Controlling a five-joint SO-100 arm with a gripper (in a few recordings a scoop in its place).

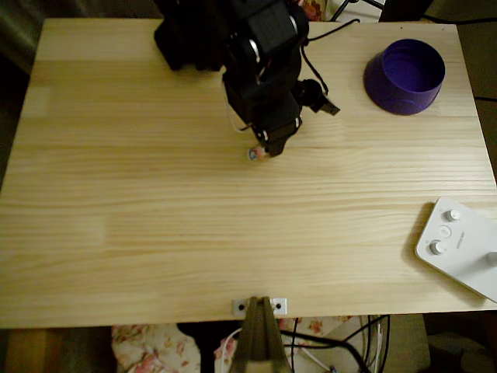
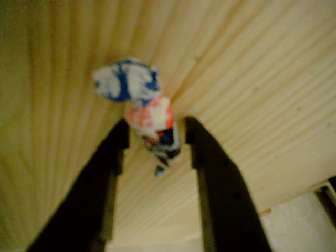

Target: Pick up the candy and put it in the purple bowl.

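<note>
End effector point(image 1: 264, 149), overhead view: black, pointed down at the pale wood counter point(image 1: 155, 233), tip just up and right of the counter's centre. The arm's dark body rises toward 12 o'clock from it, with cables trailing off the far edge. Finger spacing cannot be read from this angle. The candy point(image 1: 255, 154) lies right at the tip, a small pale speck with a reddish mark, partly covered by the fingers. The purple bowl point(image 1: 404, 75) stands upright at about 2 o'clock from the candy, well apart, near the counter's far right corner; its violet inside holds nothing visible. A white device with knobs point(image 1: 460, 245) lies at about 4 o'clock, at the right edge. A small metal bracket point(image 1: 260, 306) sits at the near edge, 6 o'clock.

Wrist view, blurred: end effector point(image 2: 155, 137) fingers are apart, one dark finger point(image 2: 102, 178) on the left, the other on the right. The candy point(image 2: 152, 119) sits between their tips, long axis running roughly 11 to 5 o'clock. One blue-and-white twisted end pokes out beyond the tips at 11 o'clock. The fingers stand close on either side; whether they touch the wrapper cannot be told. Wood grain runs beneath.
</note>
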